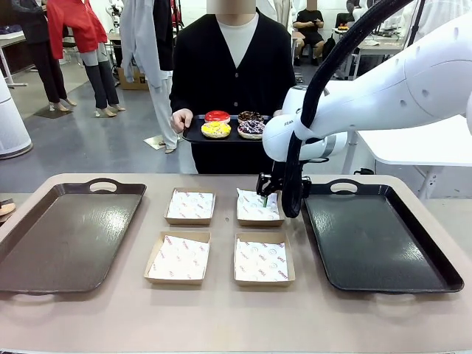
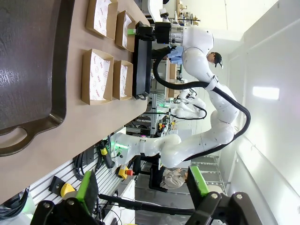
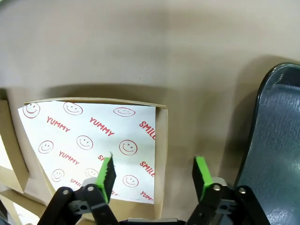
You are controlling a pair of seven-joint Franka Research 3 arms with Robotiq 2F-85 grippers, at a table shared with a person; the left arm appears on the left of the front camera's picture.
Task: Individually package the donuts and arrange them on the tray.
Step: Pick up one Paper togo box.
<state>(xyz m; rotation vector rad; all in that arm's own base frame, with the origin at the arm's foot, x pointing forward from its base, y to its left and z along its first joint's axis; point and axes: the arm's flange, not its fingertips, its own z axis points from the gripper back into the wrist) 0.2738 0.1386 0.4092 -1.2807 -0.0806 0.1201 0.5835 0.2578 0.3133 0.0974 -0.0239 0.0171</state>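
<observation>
Across the table a person holds a small black tray (image 1: 193, 135) with the donuts on it: red (image 1: 217, 116), yellow (image 1: 215, 130), chocolate (image 1: 250, 116) and purple with sprinkles (image 1: 251, 127). My right gripper (image 1: 274, 193) is down at the right edge of the far right paper box (image 1: 258, 208). In the right wrist view this gripper (image 3: 153, 177) is open and straddles the box's right wall (image 3: 161, 154), one finger over the printed liner (image 3: 89, 140), the other outside. My left gripper (image 2: 142, 185) is open and empty, off the table's side.
Four cardboard boxes with printed liners sit in a square mid-table, such as the near left one (image 1: 179, 257). A large dark tray (image 1: 66, 236) lies at the left and another (image 1: 376, 243) at the right, close beside my right gripper.
</observation>
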